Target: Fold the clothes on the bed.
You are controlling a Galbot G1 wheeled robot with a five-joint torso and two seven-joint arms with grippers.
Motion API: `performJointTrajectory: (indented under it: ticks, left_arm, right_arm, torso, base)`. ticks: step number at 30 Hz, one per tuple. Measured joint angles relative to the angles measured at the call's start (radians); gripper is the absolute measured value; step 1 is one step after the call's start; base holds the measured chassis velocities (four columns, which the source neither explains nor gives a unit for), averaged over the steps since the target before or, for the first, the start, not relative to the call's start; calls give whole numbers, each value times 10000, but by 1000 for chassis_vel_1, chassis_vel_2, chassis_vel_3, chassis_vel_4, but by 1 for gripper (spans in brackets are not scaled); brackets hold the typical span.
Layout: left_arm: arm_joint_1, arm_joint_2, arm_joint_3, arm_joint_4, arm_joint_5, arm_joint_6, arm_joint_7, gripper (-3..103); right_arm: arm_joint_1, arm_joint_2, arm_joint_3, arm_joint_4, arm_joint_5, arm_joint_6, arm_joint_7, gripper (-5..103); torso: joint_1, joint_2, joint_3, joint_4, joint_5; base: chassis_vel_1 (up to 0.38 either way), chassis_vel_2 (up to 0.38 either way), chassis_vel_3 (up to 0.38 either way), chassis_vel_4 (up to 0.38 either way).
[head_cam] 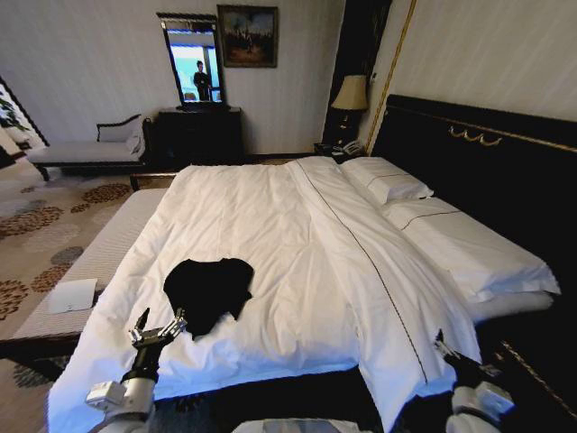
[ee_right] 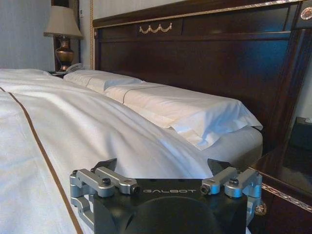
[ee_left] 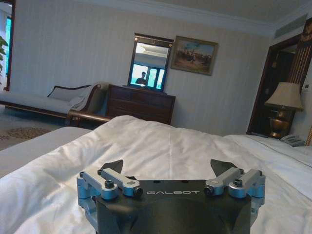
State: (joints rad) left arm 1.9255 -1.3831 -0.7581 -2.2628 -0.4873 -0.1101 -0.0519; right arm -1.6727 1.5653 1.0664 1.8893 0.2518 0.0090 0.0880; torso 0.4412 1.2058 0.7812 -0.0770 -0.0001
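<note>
Lying on the bed: the black T-shirt [head_cam: 209, 290] sits crumpled on the white duvet [head_cam: 270, 244], towards the near edge on the robot's left side, well short of the pillows.
T-shirt shape: bunched and uneven, sleeves spread a little at the top, a narrower tail of cloth trailing down towards the near edge.
Bed: the bed [head_cam: 306, 361] is big and white, with a thin dark stripe running down the folded-back duvet, and a dark wooden headboard [head_cam: 487, 171] on the right.
Pillows: two white pillows [head_cam: 424, 216] lie in a row against the headboard.
Left gripper: the left gripper [head_cam: 158, 327] hovers at the near edge of the bed, just beside the lower corner of the T-shirt; fingers [ee_left: 113, 168] spread wide apart, holding nothing.
Left wrist view: white duvet rolls away ahead of the spread fingers, with no cloth between them.
Right gripper: the right gripper [head_cam: 448, 349] hangs low at the near right corner of the bed, well apart from the T-shirt; in its wrist view the fingers [ee_right: 108, 165] stand wide apart and empty, pointing along the pillows.
Room: a lamp [head_cam: 352, 95] stands by the headboard, a dark dresser [head_cam: 198, 133] with a mirror stands at the far wall, and a pale chaise [head_cam: 86, 149] sits to the left.
</note>
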Motion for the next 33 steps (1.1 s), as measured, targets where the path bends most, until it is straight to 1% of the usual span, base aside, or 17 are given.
performJointTrajectory:
  ticks: [17,33]
  left_arm:
    - [-41,22,22,123,-15,-24,13,100]
    - [-64,-2,63,114,-6,-24,-12,100]
  right_arm:
    - [-92,-8,165,-88,-6,47,-72,100]
    - [-203,33,140,36,-6,91,-188,100]
  torso:
    - [0,0,0,0,1]
    - [0,0,0,-1,1]
  base:
    - [0,0,0,0]
    - [58,56,-61,-57]
